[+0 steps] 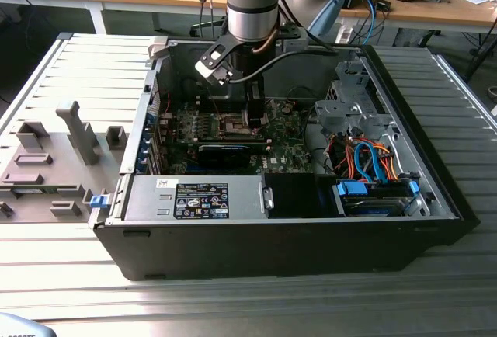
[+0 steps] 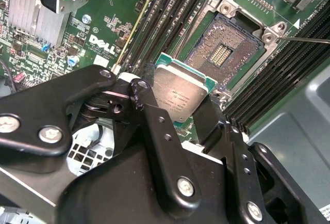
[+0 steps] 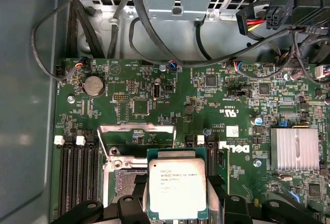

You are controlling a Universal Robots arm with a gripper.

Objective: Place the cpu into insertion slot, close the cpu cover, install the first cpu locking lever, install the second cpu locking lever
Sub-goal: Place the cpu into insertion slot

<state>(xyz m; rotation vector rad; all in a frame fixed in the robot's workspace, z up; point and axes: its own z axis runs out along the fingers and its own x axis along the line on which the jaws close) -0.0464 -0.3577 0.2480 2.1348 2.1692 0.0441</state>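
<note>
Placement of the cpu [image 2: 180, 97] is in hand: the fingers [image 2: 154, 126] grip it by opposite edges just beside the open insertion slot [image 2: 221, 53], not yet seated, and seating calls for squaring chip to socket.

Exterior view high, overlooking case [image 1: 272, 244]; both wrist views close over motherboard [image 3: 206, 110] [image 2: 98, 25].

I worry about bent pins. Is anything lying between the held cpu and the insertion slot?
Nothing visible. The pincer grips the cpu near the insertion slot, whose pin field lies bare; the cpu cover looks raised off it.
</note>
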